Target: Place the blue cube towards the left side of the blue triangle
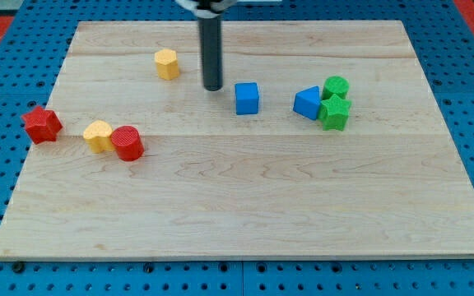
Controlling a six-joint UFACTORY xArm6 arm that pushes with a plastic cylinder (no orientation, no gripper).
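Tip (212,87), a bare rod grasping nothing, stands just left of the blue cube (247,98); blue triangle (307,103) lies to the cube's right.

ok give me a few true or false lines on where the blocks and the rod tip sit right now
1. My tip is at the view's left of the blue cube, with a gap between them. True.
2. The blue cube touches the blue triangle. False: bare board shows between them.
3. The green cylinder and the green star sit at the triangle's right. True.
4. The red cylinder stands alone. False: it is against a yellow block.
5. The yellow hexagon lies at the view's right of my tip. False: it lies to the left.
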